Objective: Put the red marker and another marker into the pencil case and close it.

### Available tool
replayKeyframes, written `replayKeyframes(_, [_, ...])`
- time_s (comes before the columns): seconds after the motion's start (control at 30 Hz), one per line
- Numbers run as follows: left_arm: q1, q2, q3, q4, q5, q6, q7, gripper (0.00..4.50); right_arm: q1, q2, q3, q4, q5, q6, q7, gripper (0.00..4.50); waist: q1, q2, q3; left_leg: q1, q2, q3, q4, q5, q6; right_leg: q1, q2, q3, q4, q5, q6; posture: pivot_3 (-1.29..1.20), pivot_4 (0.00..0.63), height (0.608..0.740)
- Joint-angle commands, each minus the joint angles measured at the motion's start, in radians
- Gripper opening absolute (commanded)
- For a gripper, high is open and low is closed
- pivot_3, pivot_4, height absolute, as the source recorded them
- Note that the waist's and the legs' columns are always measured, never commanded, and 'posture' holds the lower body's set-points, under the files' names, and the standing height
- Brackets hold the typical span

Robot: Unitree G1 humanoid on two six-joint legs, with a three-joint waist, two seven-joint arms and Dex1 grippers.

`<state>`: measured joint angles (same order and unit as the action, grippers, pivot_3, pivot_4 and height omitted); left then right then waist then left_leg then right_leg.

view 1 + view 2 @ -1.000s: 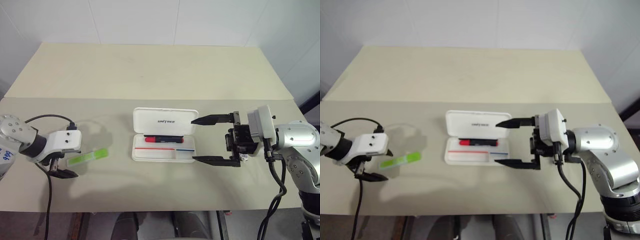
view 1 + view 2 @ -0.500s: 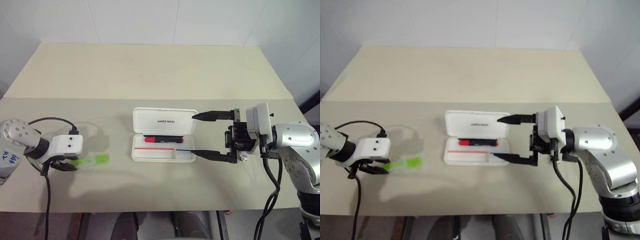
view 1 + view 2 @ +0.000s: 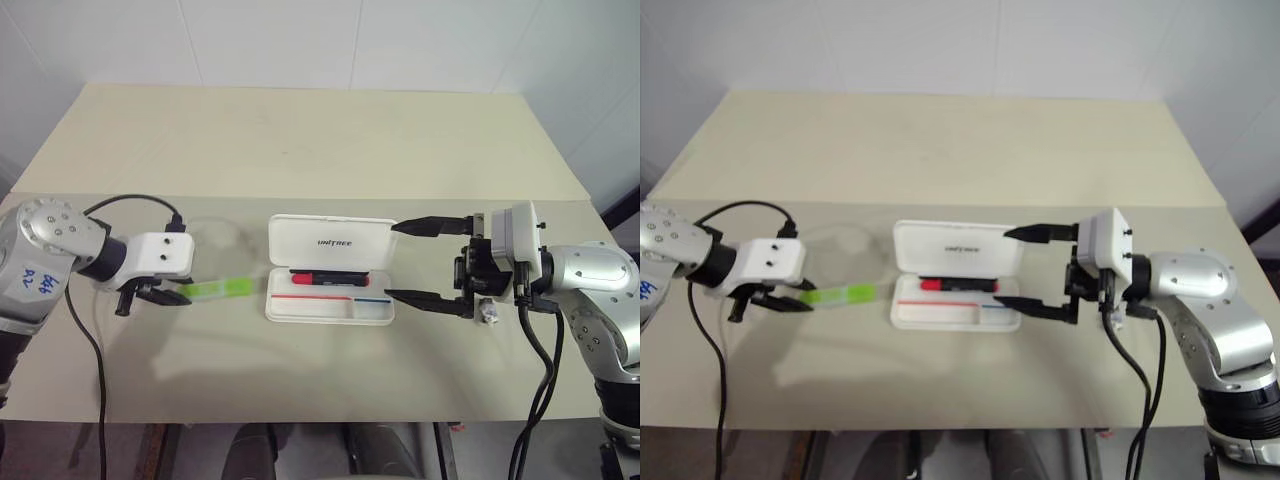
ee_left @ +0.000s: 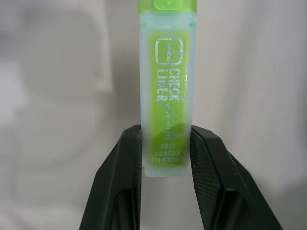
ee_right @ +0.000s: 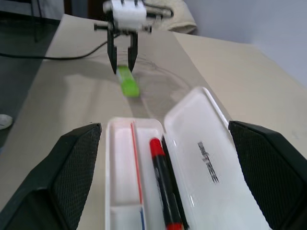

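left gripper [image 3: 178,295] closed on the butt end of the green marker [image 3: 215,290], jaws pinching its two flat sides as seen in the left wrist view [image 4: 165,158]; marker held roughly level, cap end pointing toward the case, apparently clear of the table [image 3: 300,140] and just short of the case's left edge.

pencil case [image 3: 330,308] at table centre, lid [image 3: 332,243] thrown back and lying open, print facing up. red marker [image 3: 328,275] already inside the base, lying lengthwise along the hinge side; front strip of the base, with its thin red-and-blue line, unoccupied.

right gripper [image 3: 428,262] at the case's right end, jaws spread to their widest and holding nothing, one finger beside the lid's corner, the other beside the base's corner. small grey object [image 3: 488,313] on the table just behind that gripper; nature unclear.

step in hand, by judgement: carrying the second marker to the case, first marker done, closing not yet begun. next move calls for bringing the green marker over the free front strip, keeping it parallel to the red one, lowering and releasing inside the rim. risk noted: cap end catching the left wall if brought in too low.
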<state>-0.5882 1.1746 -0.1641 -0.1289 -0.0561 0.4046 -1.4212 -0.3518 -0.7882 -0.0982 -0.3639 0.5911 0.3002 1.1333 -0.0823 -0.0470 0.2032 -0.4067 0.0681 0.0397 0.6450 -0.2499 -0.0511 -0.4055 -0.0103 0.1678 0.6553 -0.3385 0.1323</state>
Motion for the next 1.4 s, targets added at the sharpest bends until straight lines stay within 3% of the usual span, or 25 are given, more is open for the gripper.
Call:
replayKeyframes(0.03, [-0.053,-0.028,0.008,-0.061,-0.05,0.045,-0.023,1.04,0.036,-0.031,-0.064,0.029,-0.022,-0.048,0.014,4.5,0.0,0.0,0.0,0.0,0.0,0.0,0.0,0.0,0.0,0.0,0.0,0.0,0.0,0.0,0.0,0.0,0.15,0.74])
replayKeyframes(0.47, [-0.195,-0.305,-0.181,0.004,-0.006,0.087,0.031,1.04,0.198,-0.05,-0.152,-0.009,-0.055,-0.068,-0.038,4.5,0.0,0.0,0.0,0.001,-0.001,-0.002,0.005,0.0,0.0,0.004,0.0,0.002,0.001,0.002,0.004,0.0,0.15,0.74])
replayKeyframes(0.73, [-0.236,-0.404,-0.253,0.096,0.049,0.085,0.064,1.04,0.274,-0.041,-0.198,-0.089,-0.045,-0.044,-0.102,4.5,0.003,0.0,0.0,0.002,-0.002,-0.003,0.005,0.0,0.0,0.006,0.001,0.002,0.001,0.002,0.005,0.0,0.15,0.74])
replayKeyframes(1.4, [-0.224,-0.413,-0.302,0.088,0.083,0.079,0.019,1.04,0.303,-0.027,-0.198,-0.126,-0.043,-0.045,-0.166,4.5,0.003,0.0,0.0,0.003,-0.002,-0.004,0.005,0.0,0.0,0.008,0.001,0.002,-0.001,0.003,0.006,0.0,0.15,0.74])
